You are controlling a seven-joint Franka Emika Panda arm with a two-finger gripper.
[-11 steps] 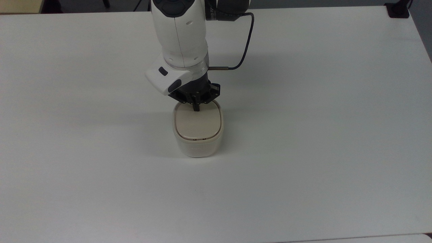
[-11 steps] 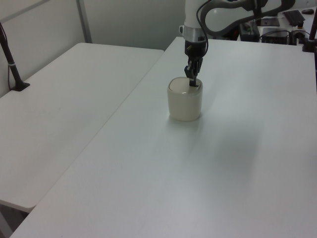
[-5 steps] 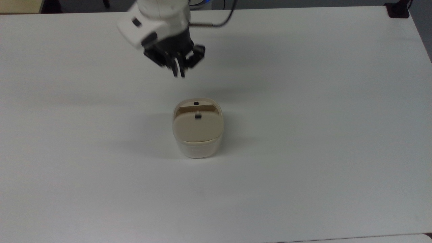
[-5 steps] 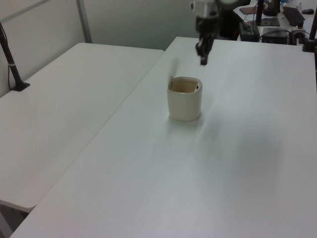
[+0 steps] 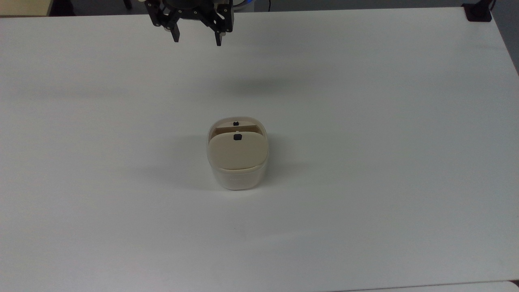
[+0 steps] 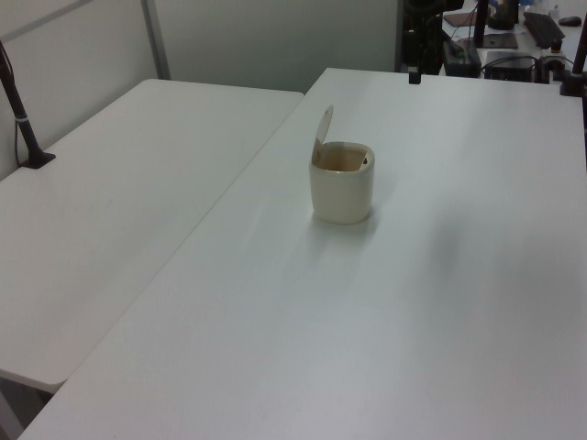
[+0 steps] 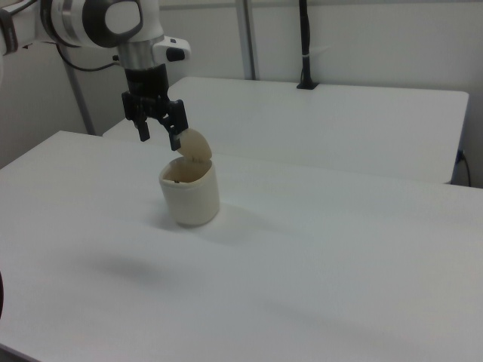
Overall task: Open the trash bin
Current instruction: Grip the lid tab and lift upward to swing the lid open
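Opaque off-white plastic forms the body of the trash bin, which stands upright on the white surface. Its beige lid is raised on its hinge and stands nearly upright over one edge of the bin, so the mouth of the bin is uncovered. A small black square button sits on the lid near its free edge, and a second small black piece shows on the bin's rim just beyond it in the top view.

The tool hangs in the air, apart from the bin and touching nothing. Its two black fingers are spread wide with only empty space between them, pointing down. In the top view the tool is well above the bin in the picture and a little toward the top view's left of it. In the right view the tool is higher than the bin's mouth, toward the right view's left of the raised lid and near it. In the left view a dark fingertip shows beyond the bin, toward the left view's right of it.
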